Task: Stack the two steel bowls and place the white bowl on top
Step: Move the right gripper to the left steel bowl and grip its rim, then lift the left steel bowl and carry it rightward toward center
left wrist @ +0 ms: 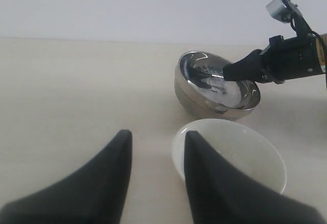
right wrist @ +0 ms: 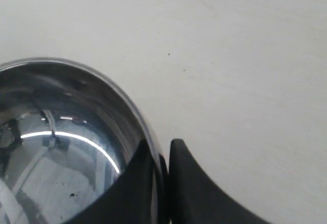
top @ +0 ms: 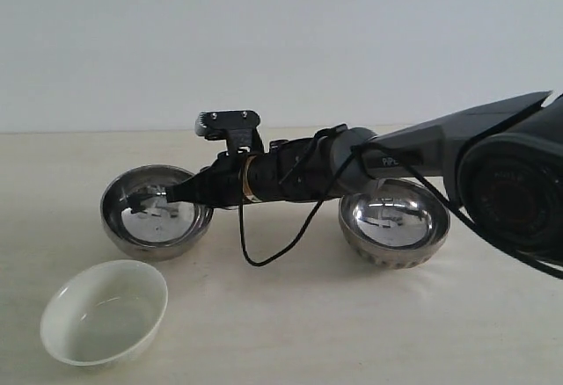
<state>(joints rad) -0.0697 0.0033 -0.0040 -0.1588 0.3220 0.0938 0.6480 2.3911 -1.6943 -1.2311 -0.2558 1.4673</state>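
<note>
White bowl [top: 104,313] sits near the front-left corner of the desk [top: 308,332], open tabletop around it, left gripper [left wrist: 156,134] hovering partly open nearby. Farther back, right gripper [right wrist: 162,147] pinches the smooth steel bowl [top: 157,212] by its rim; ribbed steel bowl [top: 394,221] stands well apart, pale wall [top: 281,33] beyond.

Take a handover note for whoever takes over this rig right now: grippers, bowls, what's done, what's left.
Right gripper: shut on the rim of the smooth steel bowl, one finger inside, one outside.
Left gripper: partly open, holding nothing, close to the white bowl.
Ribbed steel bowl: alone on the table, right side of the exterior view; the white bowl sits front left.
Done: smooth bowl gripped; nothing stacked.
Left: nest the steel bowls, then set the white bowl on top.
</note>
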